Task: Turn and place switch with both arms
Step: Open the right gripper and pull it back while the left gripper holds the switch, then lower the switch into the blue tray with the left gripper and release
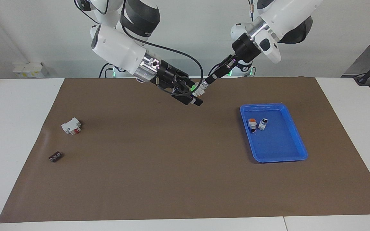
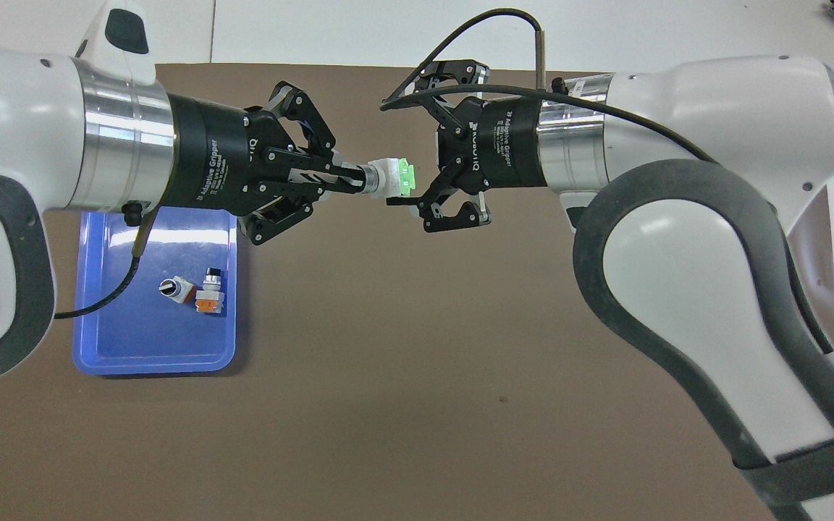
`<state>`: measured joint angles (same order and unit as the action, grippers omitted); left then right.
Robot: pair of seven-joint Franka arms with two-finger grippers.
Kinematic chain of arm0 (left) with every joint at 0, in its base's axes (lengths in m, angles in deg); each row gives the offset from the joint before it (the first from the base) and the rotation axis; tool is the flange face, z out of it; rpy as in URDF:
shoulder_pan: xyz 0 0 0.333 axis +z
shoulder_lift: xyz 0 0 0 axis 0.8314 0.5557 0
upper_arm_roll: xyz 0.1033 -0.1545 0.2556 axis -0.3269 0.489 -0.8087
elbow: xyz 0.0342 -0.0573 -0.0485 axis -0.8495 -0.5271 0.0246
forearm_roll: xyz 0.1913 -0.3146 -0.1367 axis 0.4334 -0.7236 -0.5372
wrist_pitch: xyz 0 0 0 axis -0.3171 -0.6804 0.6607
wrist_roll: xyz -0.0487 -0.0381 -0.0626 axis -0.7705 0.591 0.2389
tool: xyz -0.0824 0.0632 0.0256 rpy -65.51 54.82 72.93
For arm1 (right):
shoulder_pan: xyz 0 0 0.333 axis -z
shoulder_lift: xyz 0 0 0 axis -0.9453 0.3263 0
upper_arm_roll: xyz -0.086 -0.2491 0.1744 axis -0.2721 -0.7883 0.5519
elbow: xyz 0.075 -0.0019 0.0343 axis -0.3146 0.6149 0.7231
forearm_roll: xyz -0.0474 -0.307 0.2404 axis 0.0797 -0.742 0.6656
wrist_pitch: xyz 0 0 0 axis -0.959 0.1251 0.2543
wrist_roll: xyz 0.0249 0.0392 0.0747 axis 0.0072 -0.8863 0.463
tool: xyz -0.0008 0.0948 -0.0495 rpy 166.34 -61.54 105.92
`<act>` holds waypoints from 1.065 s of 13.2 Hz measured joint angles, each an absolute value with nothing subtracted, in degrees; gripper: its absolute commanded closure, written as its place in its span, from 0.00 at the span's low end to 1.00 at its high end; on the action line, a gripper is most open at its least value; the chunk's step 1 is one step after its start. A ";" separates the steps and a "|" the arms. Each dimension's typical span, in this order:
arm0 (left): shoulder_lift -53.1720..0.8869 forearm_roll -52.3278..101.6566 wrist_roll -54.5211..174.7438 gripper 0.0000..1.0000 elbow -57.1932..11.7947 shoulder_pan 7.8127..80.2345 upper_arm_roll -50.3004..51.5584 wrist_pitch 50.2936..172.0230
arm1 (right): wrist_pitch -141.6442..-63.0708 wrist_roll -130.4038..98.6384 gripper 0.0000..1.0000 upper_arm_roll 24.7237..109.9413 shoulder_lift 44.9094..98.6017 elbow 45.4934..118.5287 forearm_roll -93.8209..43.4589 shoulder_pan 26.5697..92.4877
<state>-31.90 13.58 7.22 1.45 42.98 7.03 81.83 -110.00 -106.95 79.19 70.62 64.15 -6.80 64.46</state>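
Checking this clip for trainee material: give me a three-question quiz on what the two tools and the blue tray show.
1. True or false: the left tool is shut on the knob end of the small white selector switch with the green end block.
2. How many small switches lie in the blue plastic tray? A one, B two, C three.
3. Fill in: the right tool is ___ (open or shut).
Key: 1 true; 2 B; 3 open.
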 measured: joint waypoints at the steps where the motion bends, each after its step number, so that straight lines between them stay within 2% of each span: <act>1: -32.07 15.10 9.57 1.00 1.12 43.22 6.53 80.24 | -110.11 -106.21 0.00 79.10 69.94 64.07 -8.33 64.86; 4: -32.97 20.82 17.08 1.00 -0.63 45.59 5.40 77.12 | -108.58 -101.04 0.00 78.99 67.40 63.93 -16.88 67.18; 7: -34.96 24.05 29.23 1.00 -5.25 48.70 5.20 76.59 | -105.94 -94.37 0.00 79.03 65.77 63.99 -32.58 67.41; 10: -40.36 28.94 48.18 1.00 -17.23 51.35 5.15 76.48 | -101.31 -85.03 0.00 78.95 65.70 64.04 -45.84 68.53; 14: -46.51 34.35 69.17 1.00 -32.23 56.47 4.91 76.47 | -88.81 -67.81 0.00 78.72 63.80 63.98 -51.18 73.30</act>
